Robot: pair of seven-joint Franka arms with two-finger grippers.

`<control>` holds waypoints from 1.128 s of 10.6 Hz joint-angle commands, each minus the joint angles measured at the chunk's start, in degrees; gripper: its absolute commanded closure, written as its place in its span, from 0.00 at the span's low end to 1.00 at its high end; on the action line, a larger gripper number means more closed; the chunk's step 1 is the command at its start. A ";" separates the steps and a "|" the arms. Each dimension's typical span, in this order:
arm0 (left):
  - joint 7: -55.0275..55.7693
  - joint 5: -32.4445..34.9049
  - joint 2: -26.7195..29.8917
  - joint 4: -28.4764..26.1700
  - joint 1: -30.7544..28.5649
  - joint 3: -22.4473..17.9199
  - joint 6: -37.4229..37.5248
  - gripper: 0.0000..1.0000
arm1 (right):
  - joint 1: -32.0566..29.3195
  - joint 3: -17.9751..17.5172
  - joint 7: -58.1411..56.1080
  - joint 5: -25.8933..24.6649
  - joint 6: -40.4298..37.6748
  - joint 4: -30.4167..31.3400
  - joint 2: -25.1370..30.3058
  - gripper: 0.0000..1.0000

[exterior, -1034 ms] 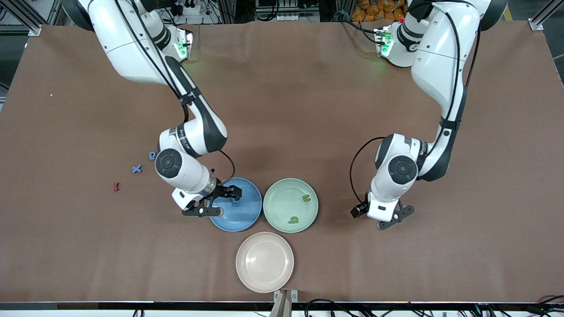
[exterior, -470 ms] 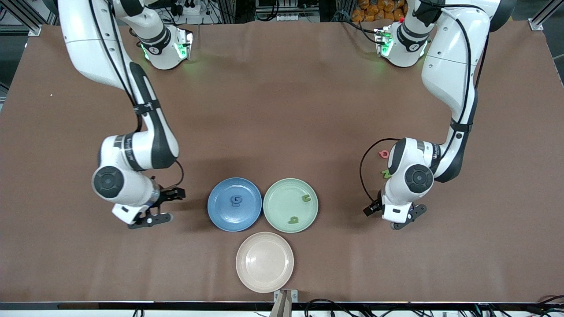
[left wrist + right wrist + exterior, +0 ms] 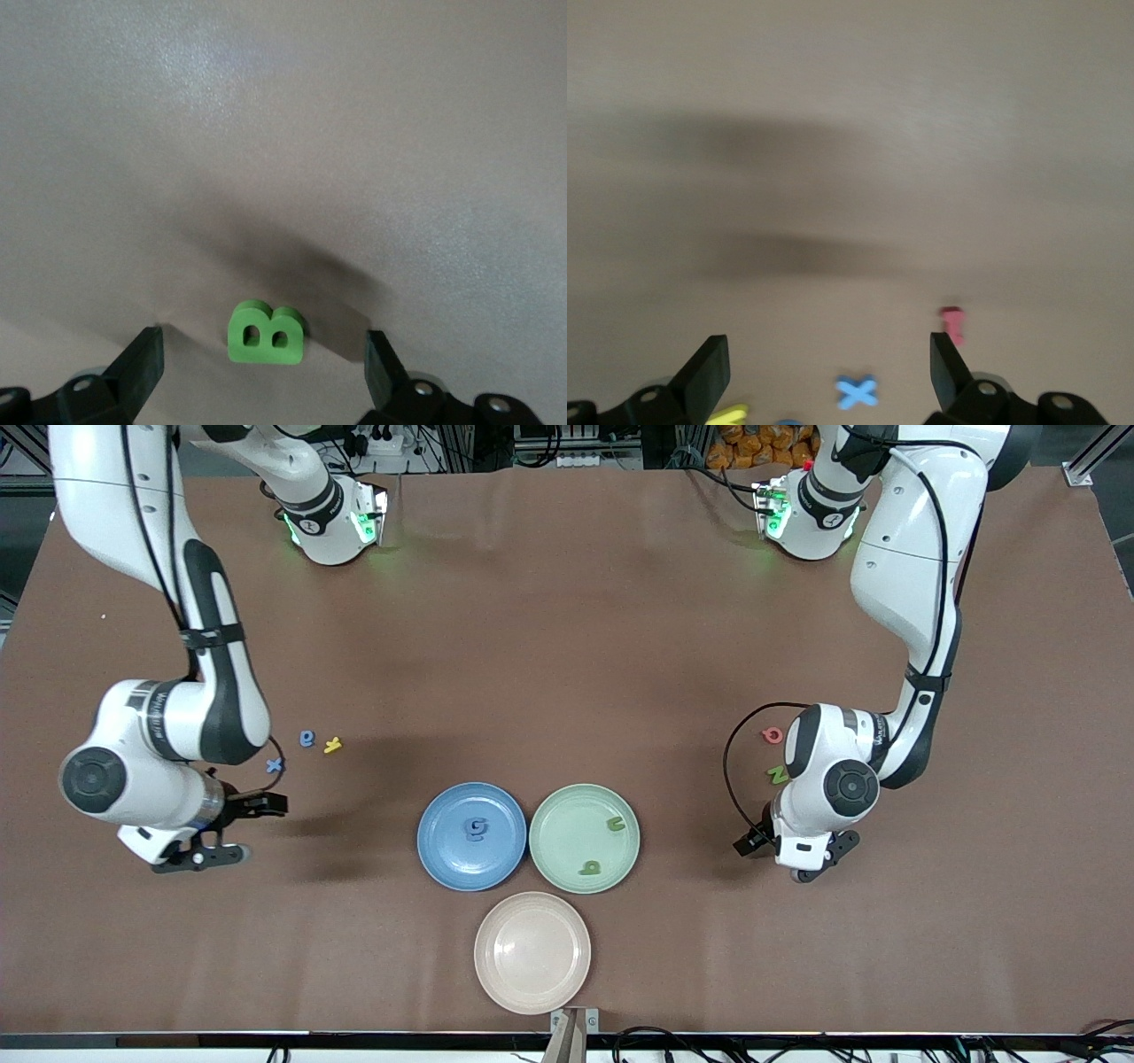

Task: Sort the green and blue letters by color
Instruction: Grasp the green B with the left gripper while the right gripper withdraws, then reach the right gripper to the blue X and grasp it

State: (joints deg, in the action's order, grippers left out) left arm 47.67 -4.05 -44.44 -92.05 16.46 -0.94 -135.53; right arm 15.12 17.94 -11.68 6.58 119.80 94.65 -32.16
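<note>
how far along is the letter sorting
Done: a blue letter lies in the blue plate, two green ones, u and another, in the green plate. In hand: nothing; left gripper open over the green B, right gripper open near the blue x. Left: x, a, B, N.

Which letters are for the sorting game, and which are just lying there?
For the game:
blue G on blue plate
green u, green p on green plate
blue x, blue a
green N, green B

Just lying there:
yellow letter
pink letter
red letter
beige plate
</note>
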 commanded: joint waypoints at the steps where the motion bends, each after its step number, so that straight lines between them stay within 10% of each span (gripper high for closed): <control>1: -0.47 -1.49 0.41 -1.12 -0.11 0.15 -0.78 0.00 | -3.86 -0.72 -3.96 -0.51 12.51 15.35 7.71 0.00; 10: -0.38 -1.04 0.68 -1.03 -0.46 0.06 -0.78 0.00 | -6.24 -0.89 -7.14 0.28 29.94 33.74 12.47 0.00; 11: -0.30 -0.96 0.76 -1.12 -0.38 0.06 -0.78 0.60 | -6.15 -0.89 -7.05 1.15 31.97 35.15 12.47 0.00; 12: -0.21 -0.96 0.68 -1.12 -0.29 0.06 -0.70 1.00 | -6.15 -0.89 -7.04 2.29 32.51 35.78 12.47 0.00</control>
State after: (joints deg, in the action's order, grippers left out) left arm 47.67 -4.06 -44.48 -92.31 16.25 -0.93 -135.77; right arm 9.58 17.81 -18.51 6.85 149.51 126.13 -22.34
